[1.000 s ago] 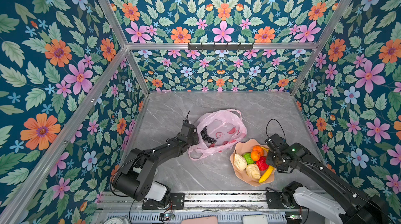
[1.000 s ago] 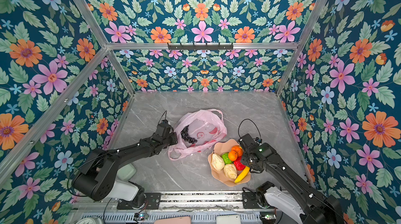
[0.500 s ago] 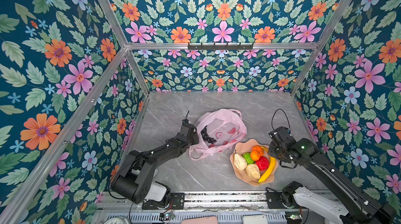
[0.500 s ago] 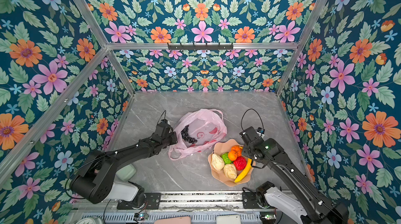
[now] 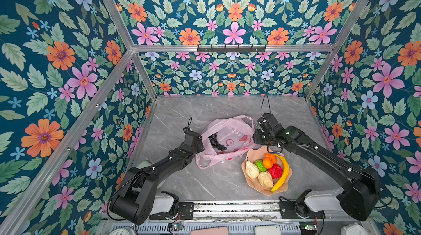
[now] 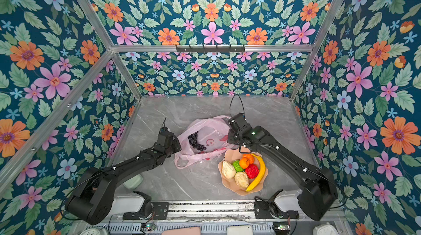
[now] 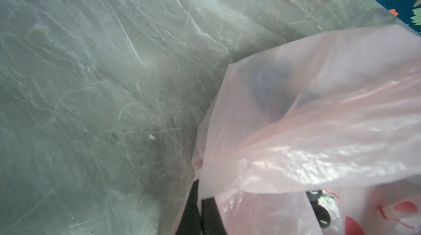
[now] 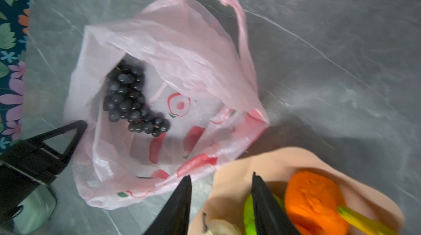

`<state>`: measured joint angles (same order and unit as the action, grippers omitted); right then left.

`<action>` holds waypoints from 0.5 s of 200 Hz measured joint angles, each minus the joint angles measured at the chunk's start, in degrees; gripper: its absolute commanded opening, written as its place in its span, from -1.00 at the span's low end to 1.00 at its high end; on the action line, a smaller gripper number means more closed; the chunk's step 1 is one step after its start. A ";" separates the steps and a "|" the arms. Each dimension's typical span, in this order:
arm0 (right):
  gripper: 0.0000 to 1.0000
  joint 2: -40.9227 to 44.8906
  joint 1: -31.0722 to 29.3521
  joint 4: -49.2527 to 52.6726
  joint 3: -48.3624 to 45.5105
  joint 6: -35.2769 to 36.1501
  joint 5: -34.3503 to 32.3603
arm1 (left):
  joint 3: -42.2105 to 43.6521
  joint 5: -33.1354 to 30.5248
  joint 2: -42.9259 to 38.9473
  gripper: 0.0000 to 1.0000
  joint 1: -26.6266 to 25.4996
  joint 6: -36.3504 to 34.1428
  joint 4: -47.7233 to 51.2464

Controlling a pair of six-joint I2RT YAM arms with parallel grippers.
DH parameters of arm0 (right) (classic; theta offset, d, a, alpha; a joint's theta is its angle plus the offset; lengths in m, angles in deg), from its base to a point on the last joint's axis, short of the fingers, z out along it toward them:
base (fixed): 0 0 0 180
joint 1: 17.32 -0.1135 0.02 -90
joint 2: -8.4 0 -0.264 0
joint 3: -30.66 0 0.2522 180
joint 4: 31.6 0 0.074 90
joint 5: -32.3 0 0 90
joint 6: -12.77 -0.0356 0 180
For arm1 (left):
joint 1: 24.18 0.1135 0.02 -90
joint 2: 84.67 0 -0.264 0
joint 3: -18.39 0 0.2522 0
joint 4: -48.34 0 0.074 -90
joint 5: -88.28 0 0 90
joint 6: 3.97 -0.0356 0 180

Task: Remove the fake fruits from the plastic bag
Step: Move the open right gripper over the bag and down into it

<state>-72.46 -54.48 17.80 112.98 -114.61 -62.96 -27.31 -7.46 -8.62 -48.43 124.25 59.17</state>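
My left hand [image 5: 201,143] is pinched fully shut on the left rim of the thin, crinkly, translucent pink plastic bag [image 5: 229,125]. It holds the bag's mouth up off the grey marble table [image 5: 182,113], where the bag sits mid-table. Inside, the dark purple grape bunch [image 5: 216,141] lies against the bag's left wall, and it is the only toy fruit I can see in there. Further right, my right hand [image 8: 221,177] was low over the peach-pink scalloped plate [image 5: 266,192] a second ago. It has lifted away to the bag's right edge, jaws partly apart with nothing between them. The curved yellow banana [image 5: 283,172] lies along the plate's right rim, beside the orange, green, red and cream pieces. I judge that drop-off finished, with the grapes the one pick left.
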 measured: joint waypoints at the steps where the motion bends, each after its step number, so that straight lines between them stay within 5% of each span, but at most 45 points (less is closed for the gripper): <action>1: -0.10 -0.22 -0.04 -0.15 0.15 0.09 0.15 | -0.02 0.02 0.00 -1.00 0.02 0.00 0.02; 100: -0.04 -31.26 -4.44 -10.16 18.93 6.05 11.72 | 1.05 -1.11 -5.81 -1.00 2.49 1.07 5.88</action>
<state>-103.71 -58.92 7.64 131.90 -108.56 -51.24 -26.26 -8.57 -14.44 -45.94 125.32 65.04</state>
